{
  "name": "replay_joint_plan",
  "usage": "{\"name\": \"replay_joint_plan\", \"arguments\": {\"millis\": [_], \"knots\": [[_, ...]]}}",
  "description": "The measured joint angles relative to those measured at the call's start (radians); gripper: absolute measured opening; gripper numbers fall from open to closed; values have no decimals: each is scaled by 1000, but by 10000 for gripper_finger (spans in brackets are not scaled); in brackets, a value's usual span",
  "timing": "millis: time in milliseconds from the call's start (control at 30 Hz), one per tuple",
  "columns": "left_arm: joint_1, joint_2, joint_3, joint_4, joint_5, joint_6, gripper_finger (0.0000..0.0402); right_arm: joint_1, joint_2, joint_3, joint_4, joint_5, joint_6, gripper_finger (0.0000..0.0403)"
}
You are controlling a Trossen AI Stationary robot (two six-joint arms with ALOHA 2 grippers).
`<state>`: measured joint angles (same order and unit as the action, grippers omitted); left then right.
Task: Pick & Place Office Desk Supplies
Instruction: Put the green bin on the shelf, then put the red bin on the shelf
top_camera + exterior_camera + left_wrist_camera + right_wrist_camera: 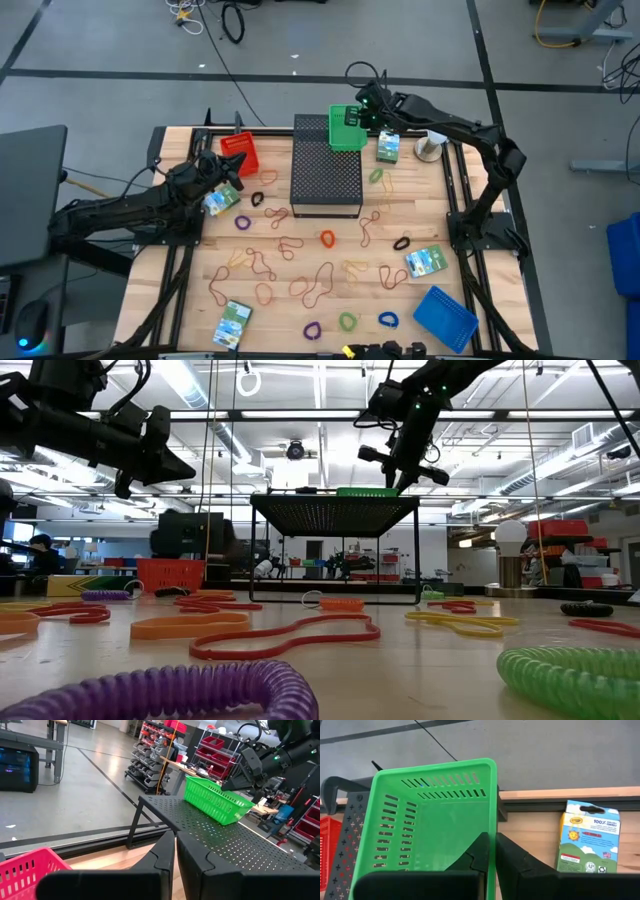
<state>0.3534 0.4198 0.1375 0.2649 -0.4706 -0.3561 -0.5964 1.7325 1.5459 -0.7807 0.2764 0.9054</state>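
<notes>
A green basket (345, 130) stands on the far end of the black perforated box (325, 175); I see nothing inside it. My right gripper (492, 845) slants down at the basket's right wall and is shut on it. My left gripper (176, 850) hovers shut and level over the table's far left, beside the red basket (240, 152) and above a green-white box (222, 200). Thin tan, orange and red rubber bands (320, 280) and thick coloured loops (347, 321) lie scattered on the wood. More green-white boxes lie at the far right (388, 148), right (425, 262) and near left (232, 323). My right gripper pinches the rim of the green basket's right wall (493, 827), one finger inside the basket and one outside. The fingers slant down from the table's right and far side and lie along the wall. The basket sits level, its bottom on the black box.
A white object on a stand (430, 148) is at the far right, close to my right arm. A blue basket (445, 315) lies at the near right corner. Black frame rails run along the table's left and right sides.
</notes>
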Motion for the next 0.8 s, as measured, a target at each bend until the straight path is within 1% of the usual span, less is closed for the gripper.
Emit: {"name": "replay_joint_plan", "arguments": {"millis": [167, 233, 400, 600, 767, 800], "knots": [[0, 0, 0, 0, 0, 0, 26, 0, 0, 0, 0, -10, -1, 26], [0, 0, 0, 0, 0, 1, 26, 0, 0, 0, 0, -21, -3, 33], [0, 0, 0, 0, 0, 6, 26, 0, 0, 0, -3, -40, -4, 63], [0, 0, 0, 0, 0, 8, 26, 0, -2, 0, -3, -52, -5, 88], [0, 0, 2, -6, 0, 2, 26, -11, -43, 11, -25, -68, -74, 125], [1, 0, 13, -37, -3, -8, 26, -13, -58, 14, -25, -68, -108, 135]]}}
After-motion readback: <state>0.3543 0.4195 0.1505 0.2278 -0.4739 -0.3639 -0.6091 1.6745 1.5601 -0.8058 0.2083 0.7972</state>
